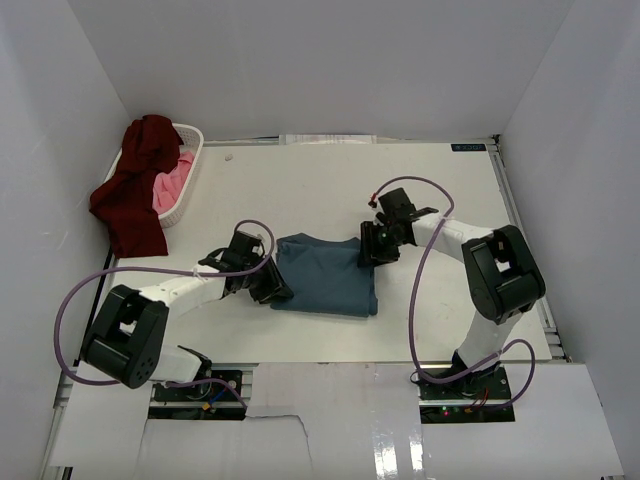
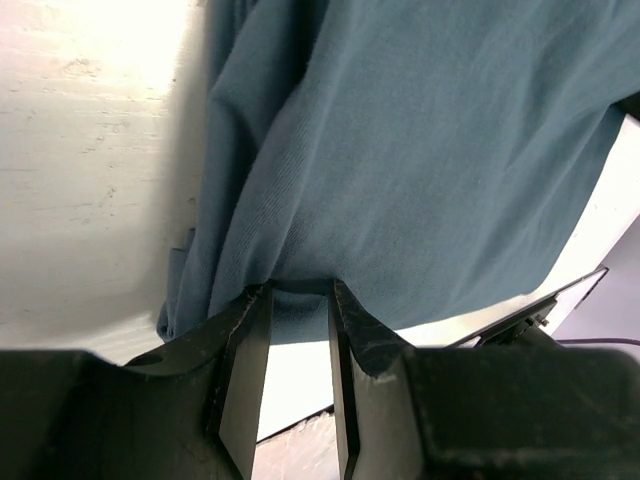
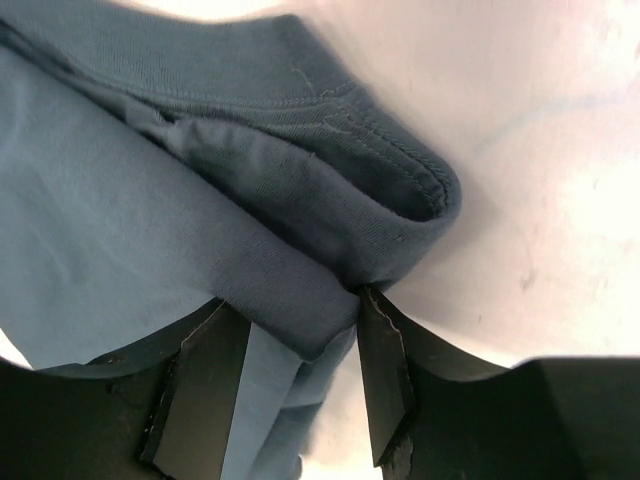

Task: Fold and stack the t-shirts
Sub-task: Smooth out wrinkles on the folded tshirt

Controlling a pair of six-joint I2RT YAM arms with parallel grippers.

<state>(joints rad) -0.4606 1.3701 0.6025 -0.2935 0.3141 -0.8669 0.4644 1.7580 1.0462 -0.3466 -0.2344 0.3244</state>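
The dusty teal-blue t-shirt (image 1: 325, 272) lies folded in a rough rectangle on the white table between my two arms. My left gripper (image 1: 272, 288) is at its left edge, part open over the cloth; in the left wrist view (image 2: 298, 290) wrinkles in the shirt (image 2: 420, 150) run in to the tips. My right gripper (image 1: 372, 250) is at the upper right corner, part open around a thick fold (image 3: 295, 310) of the shirt (image 3: 120, 220) near its ribbed hem. The maroon t-shirt (image 1: 135, 185) hangs over the basket; the pink t-shirt (image 1: 175, 185) lies inside.
The white plastic laundry basket (image 1: 192, 135) stands at the far left corner of the table (image 1: 320, 190). White walls close in the table on three sides. Purple cables loop from both arms.
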